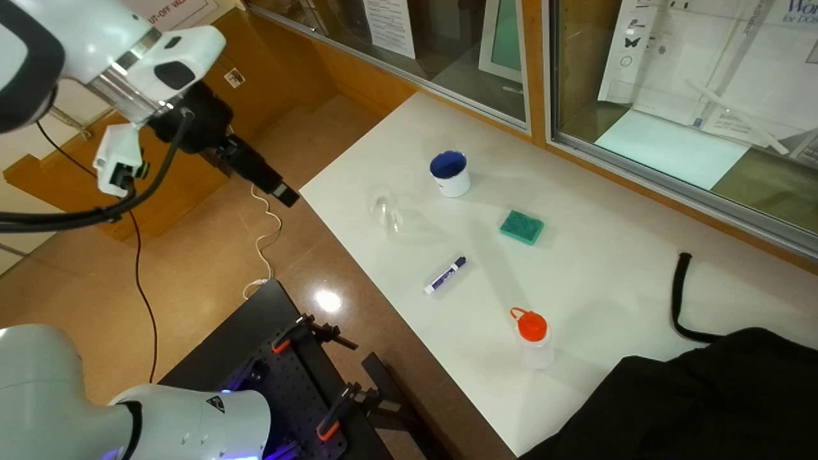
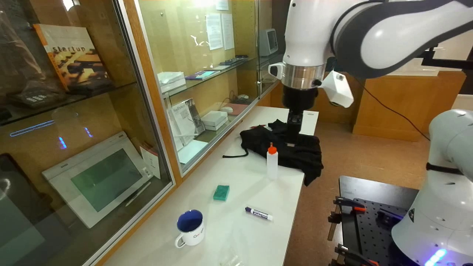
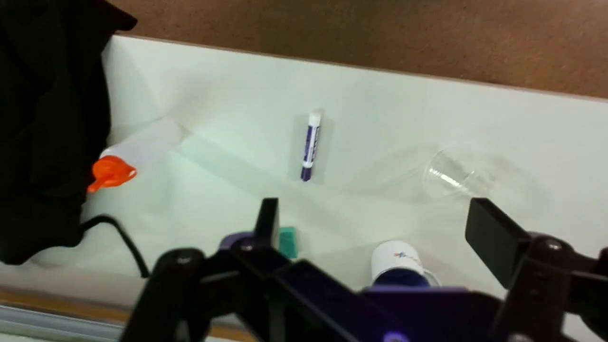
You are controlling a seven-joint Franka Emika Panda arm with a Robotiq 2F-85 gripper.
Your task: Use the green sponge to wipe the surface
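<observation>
Jaws spread wide: wrist view has two black pads [image 3: 494, 242] well apart, off-white worktop [image 1: 594, 275] visible through the gap. Arm [image 2: 303, 40] holds them well up off it, pointing down in an exterior view.

Near side, along the front edge: marker [image 1: 445, 275] lying down, white body, purple print, dark purple cap. Bottle [image 2: 272, 166] upright on one side of it, whitish, orange-red cap with a loop. Clear cup [image 3: 447, 175] on the opposite side, can't tell if upright or tipped. Black cloth [image 2: 310, 155] heaped past the bottle, apart from it, partly over the front edge, strap [image 1: 679, 294] trailing on the worktop.

Next back: sponge [image 1: 522, 227], lying flat on the worktop between marker and glass cabinet [image 2: 152, 81], well apart from the jaws, nearer the mug [image 1: 454, 185] than the bottle. Small flat block, roughly square, straight edges, teal-green all over. Top face darker and mottled, rough-looking; the side that shows is a brighter, more even teal. Wrist view catches only part of it, rest is behind one of the pads. Mug is upright: white outside, deep blue inside, handle, small print on the wall.

Farthest: cabinet behind the back edge, wood frame, with a book [image 2: 75, 57] marked "startup" and a grey tablet [image 2: 107, 181] with a greenish screen behind the glass.
</observation>
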